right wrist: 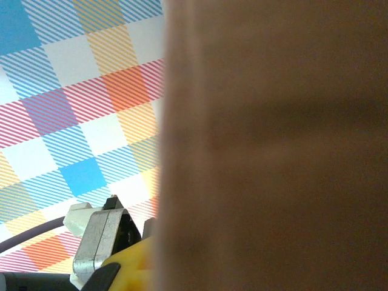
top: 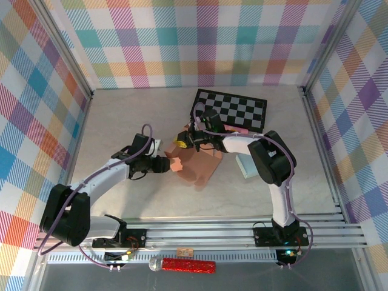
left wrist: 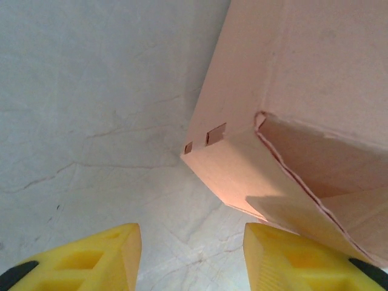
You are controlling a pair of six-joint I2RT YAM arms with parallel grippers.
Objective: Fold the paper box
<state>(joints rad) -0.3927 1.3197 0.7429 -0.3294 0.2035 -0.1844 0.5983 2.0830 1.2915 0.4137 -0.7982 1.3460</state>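
Observation:
The paper box (top: 203, 167) is a pinkish-brown cardboard piece lying partly folded mid-table. My left gripper (top: 168, 164) sits at its left edge. In the left wrist view the yellow fingers (left wrist: 91, 257) stand open with bare table between them, and the box corner (left wrist: 242, 170) with two small slots lies just ahead, its edge reaching over the right finger. My right gripper (top: 182, 142) is at the box's upper-left flap. Blurred cardboard (right wrist: 273, 151) runs down across its jaws, beside one yellow finger (right wrist: 130, 267), and the jaws are shut on that flap.
A black-and-white checkerboard (top: 230, 109) lies behind the box. A pale blue block (top: 245, 165) sits right of it, under the right arm. A small white piece (top: 156, 144) is part of the left gripper's camera mount. Plaid walls enclose the table, and a red glittery bar (top: 188, 265) lies below the front rail.

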